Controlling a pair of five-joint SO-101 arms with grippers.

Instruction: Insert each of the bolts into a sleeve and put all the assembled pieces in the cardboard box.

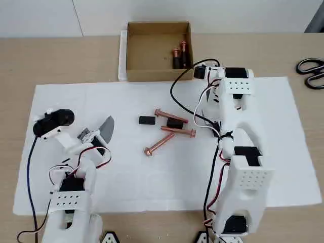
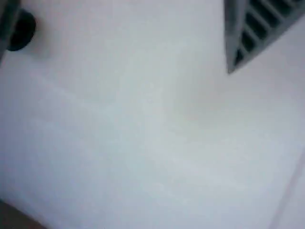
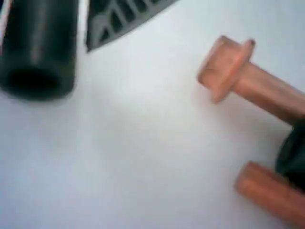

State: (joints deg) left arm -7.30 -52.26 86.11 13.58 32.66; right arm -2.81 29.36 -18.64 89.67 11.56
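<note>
Counting three loose bolts [image 1: 158,144], three sleeves [image 1: 147,120], two boxed pieces [image 1: 177,56]

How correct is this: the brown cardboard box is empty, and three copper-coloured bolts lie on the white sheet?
Wrong on the box: in the high view the brown cardboard box holds two sleeved bolts. Three copper-coloured bolts do lie on the white sheet.

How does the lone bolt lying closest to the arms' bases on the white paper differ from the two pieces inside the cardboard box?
The lone bolt has a bare copper shaft; the two pieces each carry a black sleeve. The lone bolt lies slanted on the white paper; the two pieces lie side by side at the right side of the cardboard box. All have copper-coloured heads.
</note>
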